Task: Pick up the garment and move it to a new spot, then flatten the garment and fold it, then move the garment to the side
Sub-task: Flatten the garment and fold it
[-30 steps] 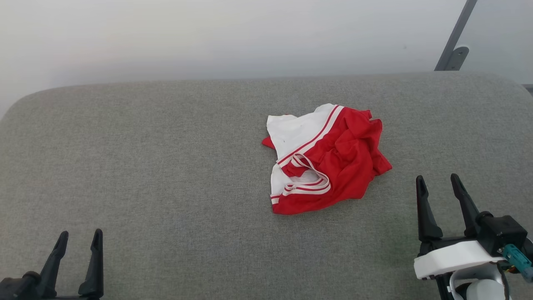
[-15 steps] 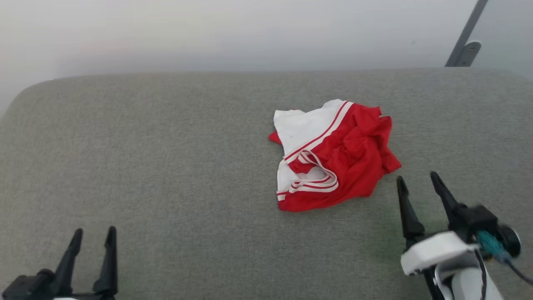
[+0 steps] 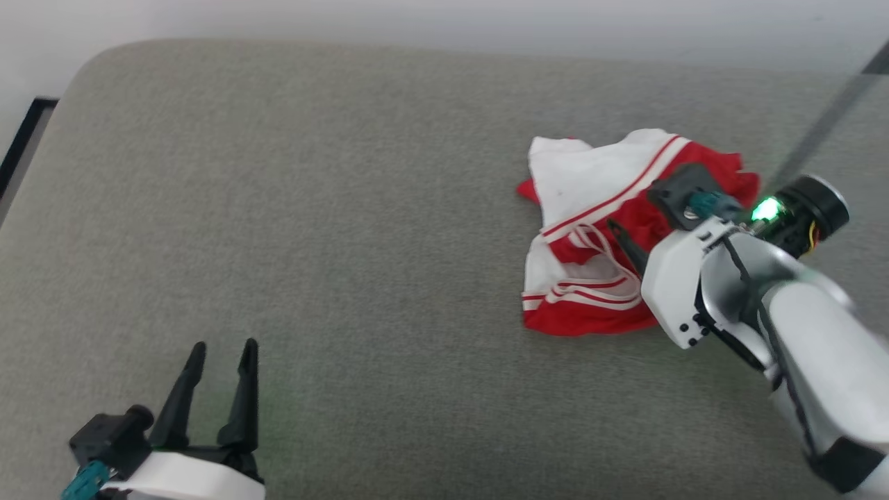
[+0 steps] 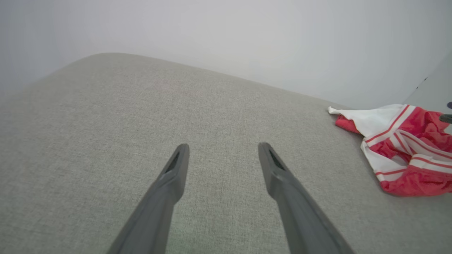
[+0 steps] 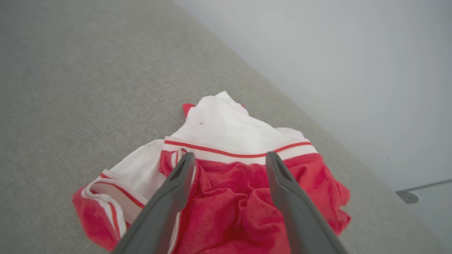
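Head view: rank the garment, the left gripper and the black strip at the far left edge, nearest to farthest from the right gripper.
1. The garment: directly under the right gripper, on the right side of the cushion.
2. The left gripper: lower left, open over bare cushion.
3. The black strip: far left, past the cushion's corner.

Head cam looks down on the grey cushion point(image 3: 347, 208); left wrist cam skims low across it; right wrist cam's close over the garment point(image 5: 229, 197), which all three share.
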Controlling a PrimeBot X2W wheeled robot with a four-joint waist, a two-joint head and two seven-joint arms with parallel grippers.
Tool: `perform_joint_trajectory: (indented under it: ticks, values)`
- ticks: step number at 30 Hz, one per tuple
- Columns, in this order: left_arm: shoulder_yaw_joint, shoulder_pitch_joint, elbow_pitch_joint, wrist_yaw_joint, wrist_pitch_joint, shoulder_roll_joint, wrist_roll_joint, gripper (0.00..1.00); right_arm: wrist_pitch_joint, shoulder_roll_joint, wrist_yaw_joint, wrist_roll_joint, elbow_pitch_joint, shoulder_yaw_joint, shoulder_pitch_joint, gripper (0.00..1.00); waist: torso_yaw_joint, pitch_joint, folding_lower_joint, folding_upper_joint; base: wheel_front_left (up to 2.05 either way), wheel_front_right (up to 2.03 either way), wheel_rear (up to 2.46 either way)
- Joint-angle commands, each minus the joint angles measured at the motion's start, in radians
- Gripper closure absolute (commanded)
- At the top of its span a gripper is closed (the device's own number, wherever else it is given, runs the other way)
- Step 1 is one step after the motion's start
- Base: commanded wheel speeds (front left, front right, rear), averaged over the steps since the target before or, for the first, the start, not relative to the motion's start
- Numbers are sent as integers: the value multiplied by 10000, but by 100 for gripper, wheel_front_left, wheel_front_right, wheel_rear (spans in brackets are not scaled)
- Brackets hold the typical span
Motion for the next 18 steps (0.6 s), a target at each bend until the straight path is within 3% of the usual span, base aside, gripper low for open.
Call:
perform_joint_trajectory:
  ticks: [1, 5, 9, 14, 17, 18]
  values:
    - [-32, -143, 10, 23, -21, -37, -47, 0, 266, -164, -7, 167, -73, 159, -161, 0, 272, 254, 0, 0, 0, 0, 0]
    - [-238, -393, 150, 23, -19, -152, -191, 0, 2390, -1232, -7, 1260, -612, 1657, -1155, 0, 534, 456, 0, 0, 0, 0, 0]
    - [-386, -612, 209, 23, -21, -239, -319, 0, 3825, -1953, -7, 2112, -997, 2620, -1946, 0, 750, 722, 0, 0, 0, 0, 0]
    - [-515, -849, 329, 23, -21, -293, -427, 0, 4509, -2316, -7, 2725, -952, 3353, -2450, 0, 973, 1044, 0, 0, 0, 0, 0]
    - [-615, -998, 371, 23, -21, -313, -488, 0, 4373, -2274, -7, 2796, -748, 3534, -2552, 0, 1074, 1198, 0, 0, 0, 0, 0]
    - [-659, -1033, 395, 23, -21, -320, -503, 0, 4281, -2265, -7, 2751, -712, 3636, -2577, 25, 1115, 1224, 0, 0, 0, 0, 0]
